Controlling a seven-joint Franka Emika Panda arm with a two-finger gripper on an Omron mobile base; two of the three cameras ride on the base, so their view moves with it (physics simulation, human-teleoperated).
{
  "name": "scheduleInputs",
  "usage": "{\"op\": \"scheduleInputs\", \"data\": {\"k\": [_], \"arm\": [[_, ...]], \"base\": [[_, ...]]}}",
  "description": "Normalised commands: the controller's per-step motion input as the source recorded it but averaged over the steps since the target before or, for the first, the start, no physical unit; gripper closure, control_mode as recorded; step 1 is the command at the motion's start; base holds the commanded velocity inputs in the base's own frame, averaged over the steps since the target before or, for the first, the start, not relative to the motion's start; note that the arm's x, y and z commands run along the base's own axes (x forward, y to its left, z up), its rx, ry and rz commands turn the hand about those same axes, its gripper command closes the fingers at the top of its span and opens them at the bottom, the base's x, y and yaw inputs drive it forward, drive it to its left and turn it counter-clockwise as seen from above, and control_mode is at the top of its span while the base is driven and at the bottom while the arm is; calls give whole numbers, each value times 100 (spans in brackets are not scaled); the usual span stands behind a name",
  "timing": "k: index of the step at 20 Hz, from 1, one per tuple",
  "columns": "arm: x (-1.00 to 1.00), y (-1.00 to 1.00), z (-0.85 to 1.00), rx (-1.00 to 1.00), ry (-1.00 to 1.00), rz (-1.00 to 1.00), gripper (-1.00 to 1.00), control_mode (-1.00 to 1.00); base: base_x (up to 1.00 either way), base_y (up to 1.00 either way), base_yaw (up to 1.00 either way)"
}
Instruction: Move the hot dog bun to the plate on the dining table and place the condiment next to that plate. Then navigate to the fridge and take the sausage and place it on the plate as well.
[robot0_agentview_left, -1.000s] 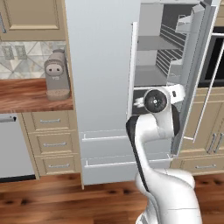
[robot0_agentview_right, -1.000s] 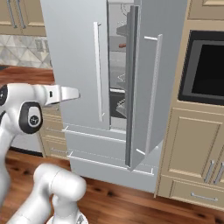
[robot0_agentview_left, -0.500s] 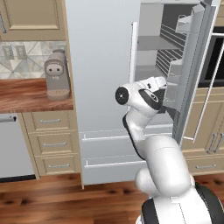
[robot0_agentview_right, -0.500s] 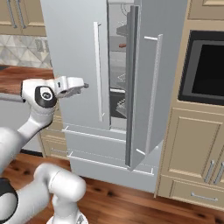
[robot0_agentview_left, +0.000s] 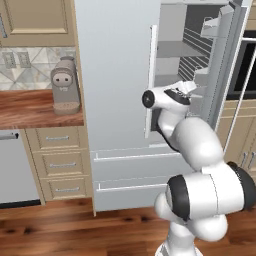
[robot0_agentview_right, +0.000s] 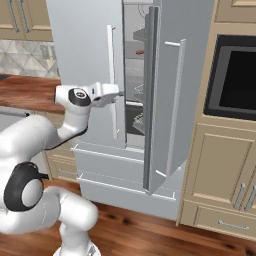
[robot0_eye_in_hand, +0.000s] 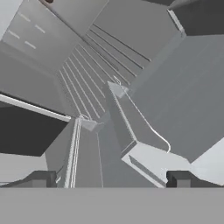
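Opening the fridge's right door wider, from its inner side, appears to be the step in hand. Nearest, the gripper (robot0_agentview_right: 114, 91) is held level at the mouth of the open compartment, just in front of the left door's handle (robot0_agentview_right: 111, 80), with the fingers (robot0_eye_in_hand: 41, 179) spread wide and nothing between them. Beyond it, the open right door (robot0_agentview_right: 161, 100) stands edge-on, so its inner side should be pushed outward as the hand is advanced. Farther in, wire shelves (robot0_eye_in_hand: 87, 78) are seen in the hand view. The sausage lies on an upper shelf, above the gripper's present height and deeper inside. Once the door is wider open, the hand would best be raised to that shelf before being pushed in, the fingers kept apart until the sausage sits squarely between them.
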Motion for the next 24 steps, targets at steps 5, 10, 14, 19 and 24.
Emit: {"op": "scheduleInputs", "data": {"k": [5,10,14,19,24], "arm": [[15,-71,0,0,0,0,-100,-100],[-13,-62,0,0,0,0,-100,-100],[-30,-70,0,-1,0,0,-100,-100],[-43,-92,0,0,0,0,-100,-100],[-82,-100,0,0,0,0,-100,-100]], "base": [[0,0,0],[0,0,0],[0,0,0],[0,0,0],[0,0,0]]}}
